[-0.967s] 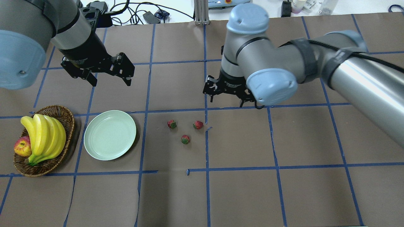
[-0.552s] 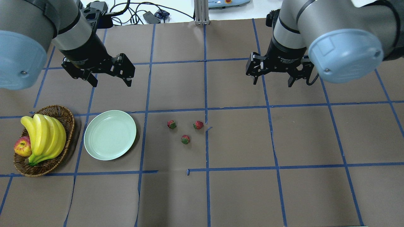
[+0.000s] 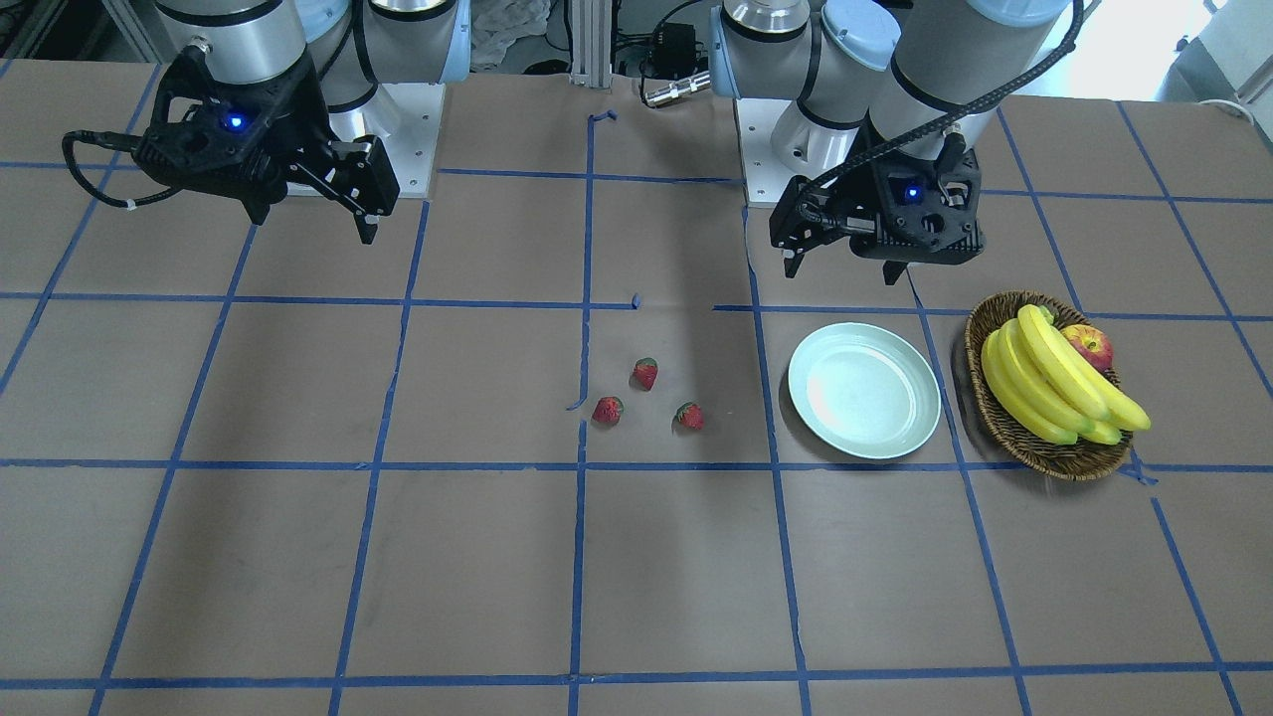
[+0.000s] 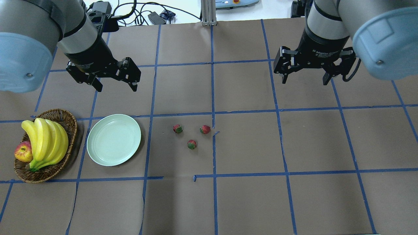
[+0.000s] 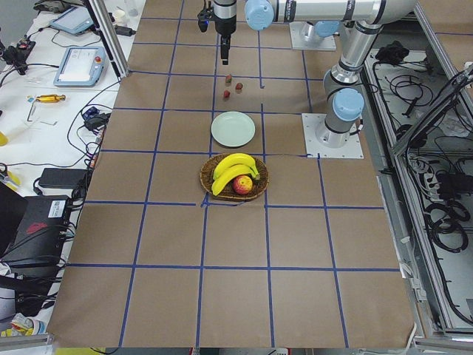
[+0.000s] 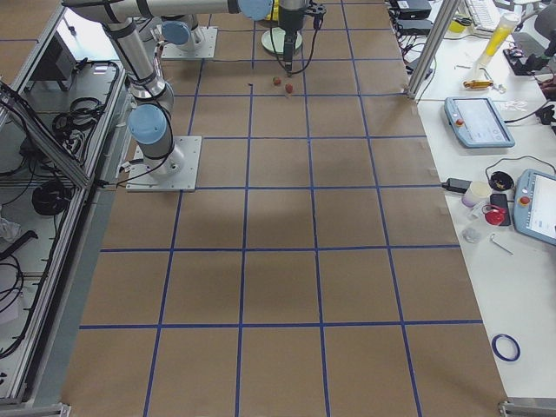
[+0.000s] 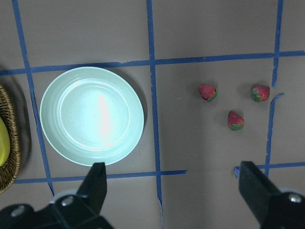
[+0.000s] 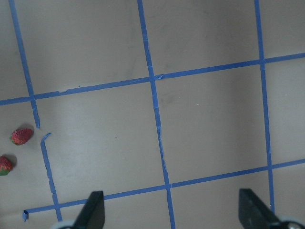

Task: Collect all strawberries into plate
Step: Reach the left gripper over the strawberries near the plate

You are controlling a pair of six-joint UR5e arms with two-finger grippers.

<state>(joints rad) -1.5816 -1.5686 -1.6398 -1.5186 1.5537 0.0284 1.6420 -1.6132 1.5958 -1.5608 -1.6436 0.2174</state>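
Three strawberries (image 4: 177, 128) (image 4: 205, 129) (image 4: 191, 144) lie close together on the brown paper near the table's middle. They also show in the front view (image 3: 645, 373) and the left wrist view (image 7: 235, 120). The empty mint-green plate (image 4: 113, 139) sits to their left. My left gripper (image 4: 116, 86) is open and empty, hovering beyond the plate. My right gripper (image 4: 305, 81) is open and empty, high over bare paper far right of the strawberries. Two strawberries (image 8: 22, 136) show at the left edge of the right wrist view.
A wicker basket (image 4: 70, 117) with bananas (image 4: 45, 140) and an apple (image 4: 23, 152) stands left of the plate. Blue tape lines grid the paper. Cables and devices lie beyond the table's far edge.
My right arm has swung from just beyond the strawberries to the right and farther back, gripper still open. My left gripper has barely moved. The strawberries and plate have not moved.
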